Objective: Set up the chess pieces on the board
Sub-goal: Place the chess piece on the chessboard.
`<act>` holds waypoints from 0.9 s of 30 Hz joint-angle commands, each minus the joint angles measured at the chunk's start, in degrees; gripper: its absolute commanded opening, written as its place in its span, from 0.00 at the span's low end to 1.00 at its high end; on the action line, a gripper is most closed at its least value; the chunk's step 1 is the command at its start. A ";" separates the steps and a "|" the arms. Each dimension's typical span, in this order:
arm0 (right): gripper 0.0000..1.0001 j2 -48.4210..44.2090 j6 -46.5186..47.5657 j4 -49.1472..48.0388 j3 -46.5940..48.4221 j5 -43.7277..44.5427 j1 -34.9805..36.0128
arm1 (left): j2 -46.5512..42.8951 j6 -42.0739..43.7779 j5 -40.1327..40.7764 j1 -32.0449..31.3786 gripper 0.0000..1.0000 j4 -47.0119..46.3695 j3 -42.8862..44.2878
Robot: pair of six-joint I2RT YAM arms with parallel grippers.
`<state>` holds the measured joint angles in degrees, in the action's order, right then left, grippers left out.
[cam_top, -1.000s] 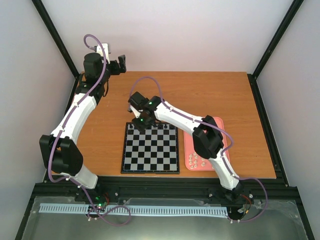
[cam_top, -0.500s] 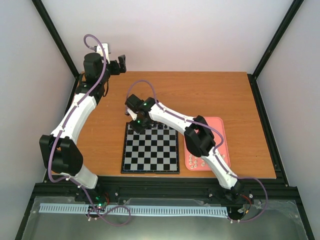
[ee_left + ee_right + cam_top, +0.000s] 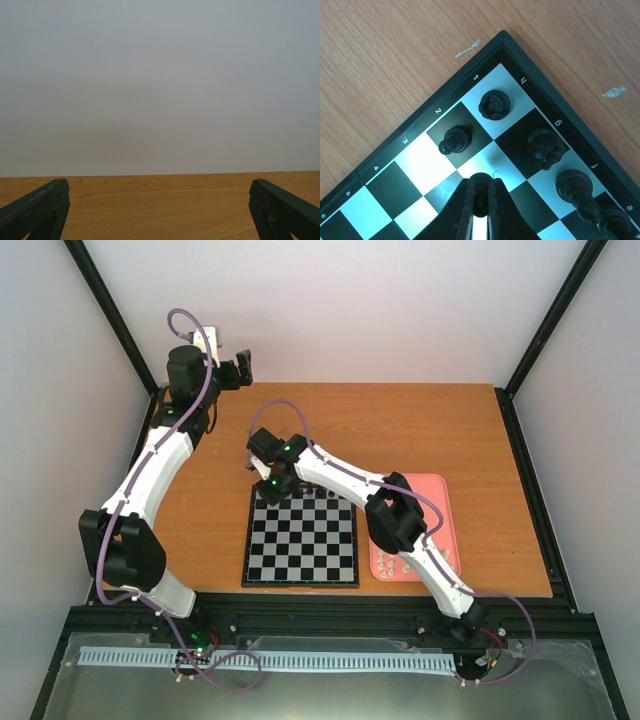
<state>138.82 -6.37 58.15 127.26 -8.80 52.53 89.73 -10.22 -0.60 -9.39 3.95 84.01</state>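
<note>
While the pawn row fills from the corner inward, the right gripper (image 3: pixel 480 189) hangs over the far left corner of the board (image 3: pixel 300 550), jaws pinched shut on a small dark piece (image 3: pixel 480 184); the grip is narrow and high on the piece, which suits a thing this slim. The held piece is over a light square just beside the pawn (image 3: pixel 455 140), likely meant as the next pawn in that row; whether its base touches the board I cannot tell.

Behind them stand the rook (image 3: pixel 494 105) on the corner square, then the knight (image 3: pixel 547 147) and bishop (image 3: pixel 575 187), each on its own square and apart from its neighbours; all look like glossy black moulded plastic, rounded and ridged, easy to tip.

The board is flat and smooth; its silvery checks throw glare, and a thin black rim carries white printed numbers and letters. The table (image 3: pixel 395 60) is orange-brown wood grain, matt, with pale scuffs.

The pink tray (image 3: pixel 445 495), with rounded corners, lies just right of the board under the right arm, holding the white set (image 3: pixel 390 562) within reach.

The left gripper (image 3: pixel 159 192) is parked high at the far left, facing the wall (image 3: pixel 160 75), jaws spread wide and empty, clear of the work.
</note>
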 commanded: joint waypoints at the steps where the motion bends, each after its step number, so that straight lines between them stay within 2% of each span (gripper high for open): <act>1: 0.04 2.45 0.90 1.39 2.08 0.32 0.73 | -1.13 0.45 -0.46 -0.10 1.00 -0.80 1.34; 18: 0.05 4.27 1.43 2.27 3.65 1.48 0.77 | -1.15 0.55 -0.15 -0.10 1.00 -0.81 1.25; 27: 0.10 4.60 1.79 3.17 4.37 1.43 0.82 | -1.09 0.55 -0.20 -0.14 1.00 -0.87 1.29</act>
<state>142.39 -5.28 59.96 130.21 -7.94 52.66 89.73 -10.22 -0.60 -9.39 3.95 84.01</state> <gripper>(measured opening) 0.084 0.998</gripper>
